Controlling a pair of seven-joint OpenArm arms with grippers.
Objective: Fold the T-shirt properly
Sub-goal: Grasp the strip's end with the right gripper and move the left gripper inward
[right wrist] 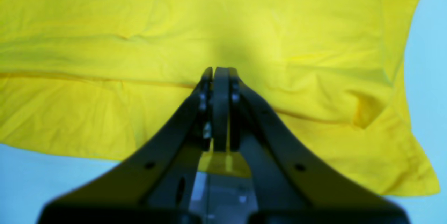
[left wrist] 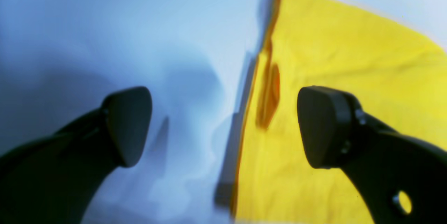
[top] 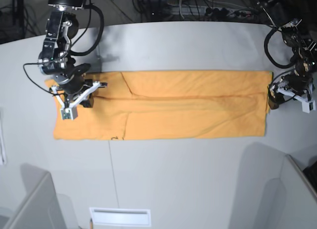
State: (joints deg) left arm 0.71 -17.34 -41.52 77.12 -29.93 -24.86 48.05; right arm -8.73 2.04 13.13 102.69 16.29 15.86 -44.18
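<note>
The T-shirt lies flat on the table as a long orange-yellow strip running left to right. My left gripper is open at the strip's right end. One finger is over bare table and the other over the cloth, with the T-shirt edge between them and nothing held. My right gripper is shut, its pads pressed together well above the T-shirt near the left end. I see no cloth pinched in it.
The pale table extends in front of and behind the strip. Grey partitions stand at the front left and front right. A white slotted plate sits at the front edge. Cables lie behind the table.
</note>
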